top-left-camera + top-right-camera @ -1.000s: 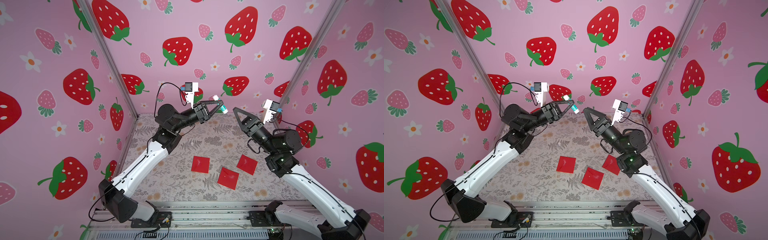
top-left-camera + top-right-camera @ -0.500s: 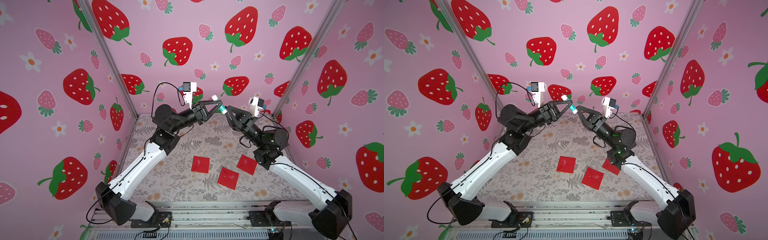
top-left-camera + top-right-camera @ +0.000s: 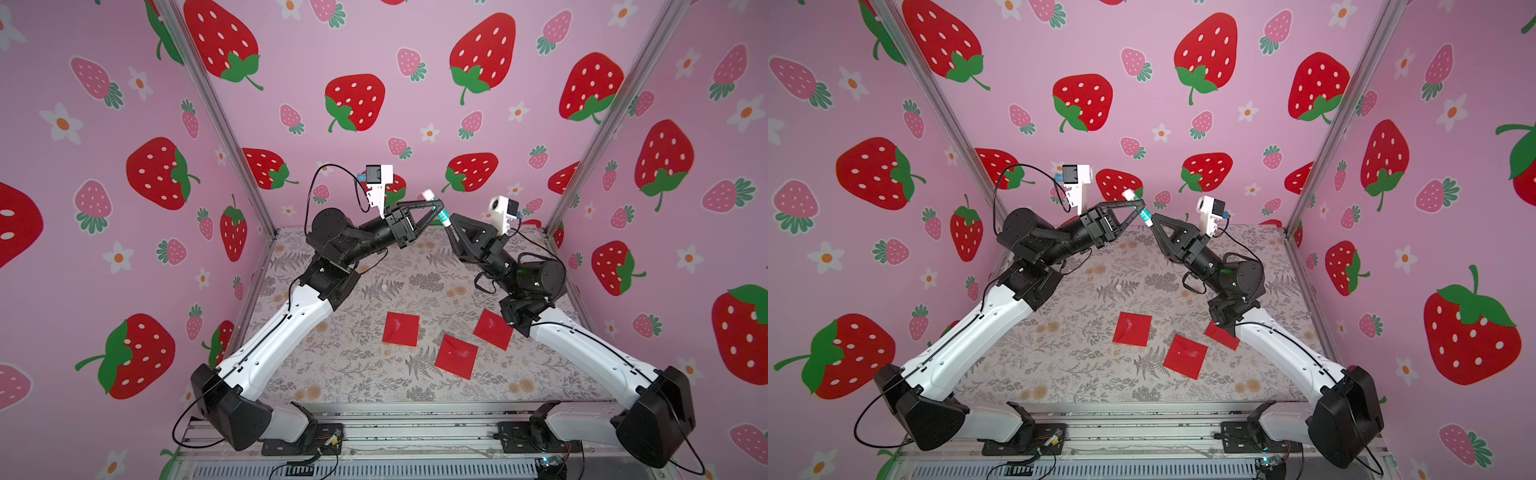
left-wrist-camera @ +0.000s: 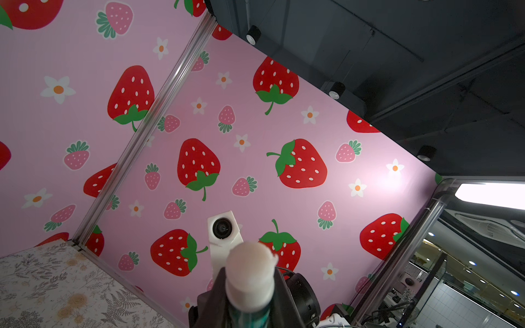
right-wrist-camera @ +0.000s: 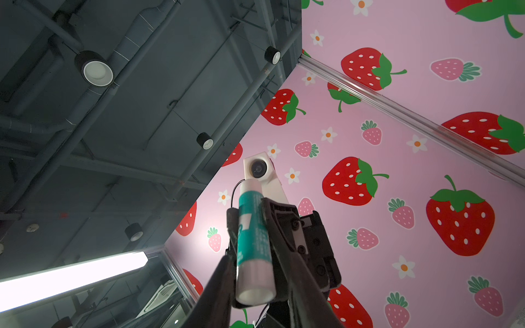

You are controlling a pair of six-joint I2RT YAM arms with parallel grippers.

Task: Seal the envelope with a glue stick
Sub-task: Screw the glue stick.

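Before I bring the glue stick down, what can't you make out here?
Left envelope and middle envelope: flaps too small in both top views to read.
Right envelope: partly covered by the right arm in both top views.
Glue stick: near end blurred in the left wrist view, cap or bare glue unclear.

Both top views look down from high above the near edge, sharing the whole floral mat (image 3: 374, 291). Both wrist views tilt upward, very close to the glue stick (image 5: 252, 241). The left wrist view sights the right wrist camera (image 4: 222, 228), the right wrist view the left wrist camera (image 5: 258, 169).
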